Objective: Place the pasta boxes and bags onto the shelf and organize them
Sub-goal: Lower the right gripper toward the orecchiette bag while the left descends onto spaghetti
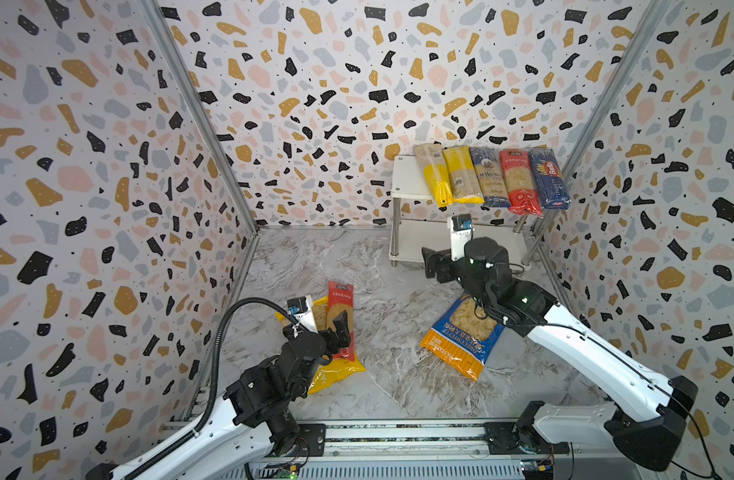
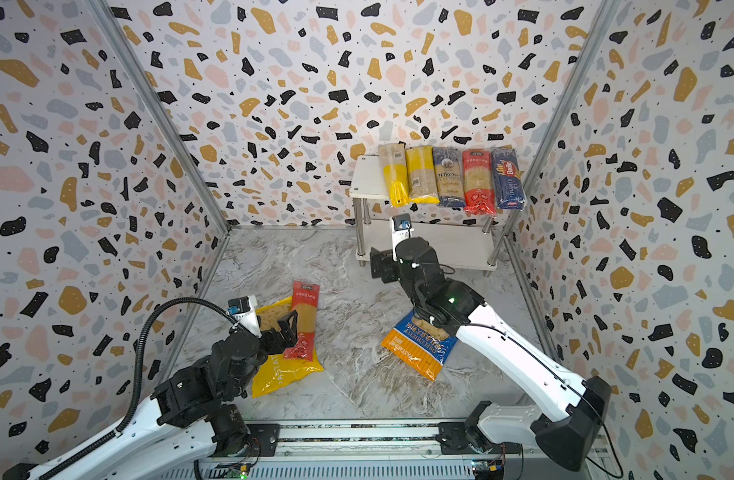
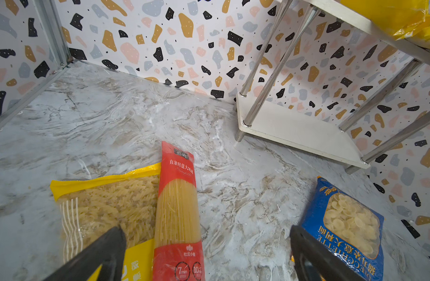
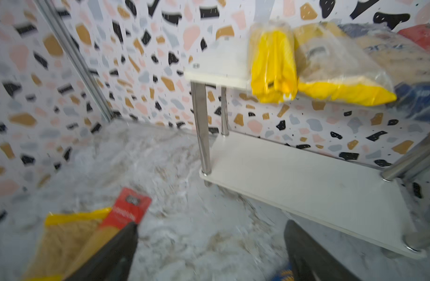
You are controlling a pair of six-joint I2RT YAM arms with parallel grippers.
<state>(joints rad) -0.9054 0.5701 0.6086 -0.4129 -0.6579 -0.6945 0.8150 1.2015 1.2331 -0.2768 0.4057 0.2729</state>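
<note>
The white shelf (image 1: 406, 178) stands at the back right. Its top board carries several long packs side by side: two yellow (image 1: 435, 178), blue-grey (image 1: 487, 178), red (image 1: 519, 183) and dark-blue Barilla (image 1: 548, 178). Its lower board (image 4: 306, 175) is bare. On the floor at left a red spaghetti pack (image 1: 341, 303) lies across a wide yellow bag (image 1: 336, 370). My left gripper (image 1: 340, 330) hovers open well above them, and the pack (image 3: 177, 206) shows between its fingers. My right gripper (image 1: 429, 262) is open and empty in front of the shelf. A blue-orange bag (image 1: 460, 336) lies partly under the right arm.
Patterned walls close in the marble floor (image 1: 390, 291) on three sides, and metal corner posts (image 1: 215, 137) run down to it. A rail (image 1: 398, 432) with both arm bases crosses the front edge. The shelf's chrome legs (image 4: 200, 126) stand beside my right gripper.
</note>
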